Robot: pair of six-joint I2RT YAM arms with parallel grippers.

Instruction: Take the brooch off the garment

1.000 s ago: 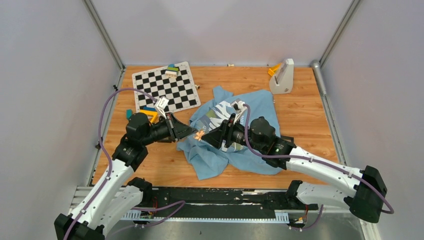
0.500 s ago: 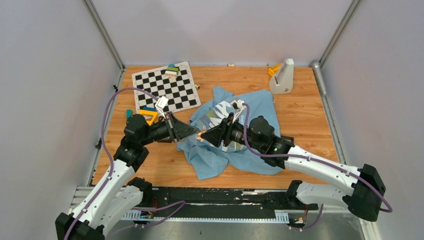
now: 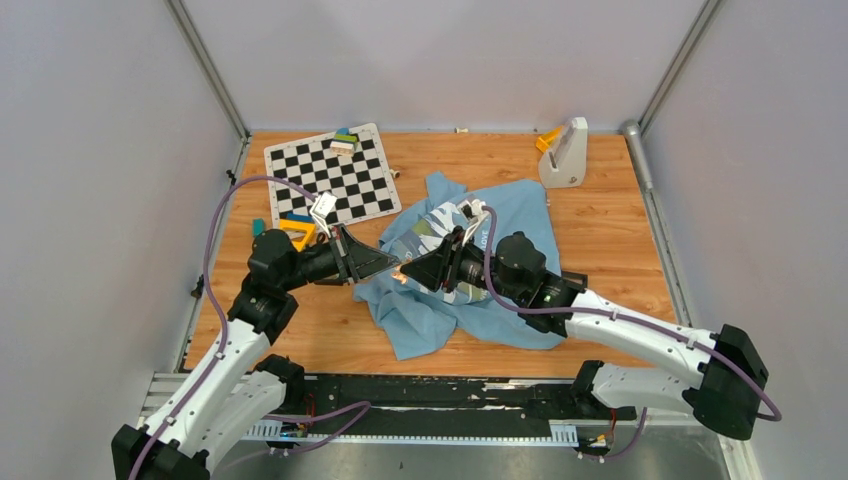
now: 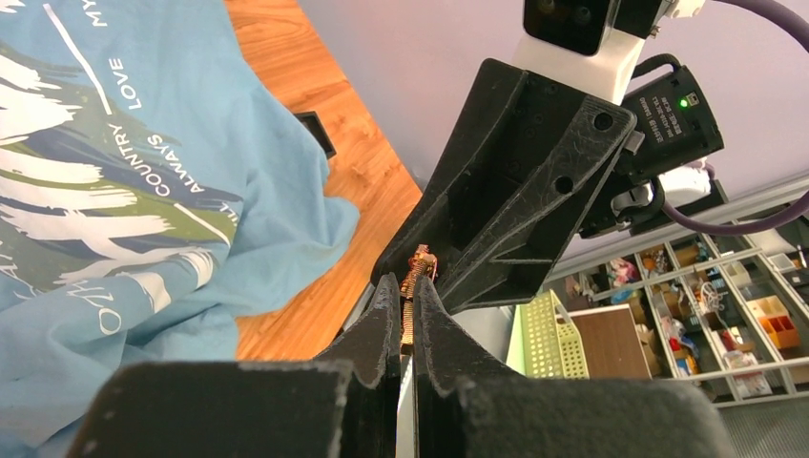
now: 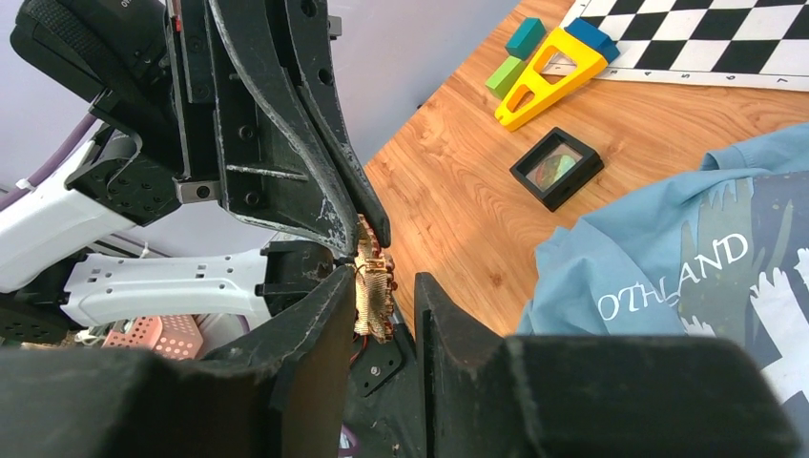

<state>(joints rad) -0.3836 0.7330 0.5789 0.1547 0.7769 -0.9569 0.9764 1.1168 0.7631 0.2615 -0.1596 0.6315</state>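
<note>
The brooch [image 3: 400,271] is a tiny orange-red and gold piece held in the air between the two grippers, over the left part of the garment. My left gripper [image 3: 392,265] is shut on it; the left wrist view shows the brooch [image 4: 417,275] pinched edge-on in the left gripper [image 4: 404,289]. My right gripper [image 3: 409,275] is open, its jaws on either side of the brooch [image 5: 372,286], which lies against one finger with a gap to the other. The garment [image 3: 500,215], a light blue T-shirt with white lettering, lies crumpled under the right arm.
A checkerboard [image 3: 330,178] lies at the back left with toy blocks [image 3: 345,140] on its far edge. A yellow triangular frame [image 3: 297,232] and a small black box [image 5: 558,167] lie near the left arm. A white stand [image 3: 565,152] is at the back right.
My right gripper has been closing, so its jaws now sit around the brooch. The left gripper has stayed shut on the brooch and rose slightly.
</note>
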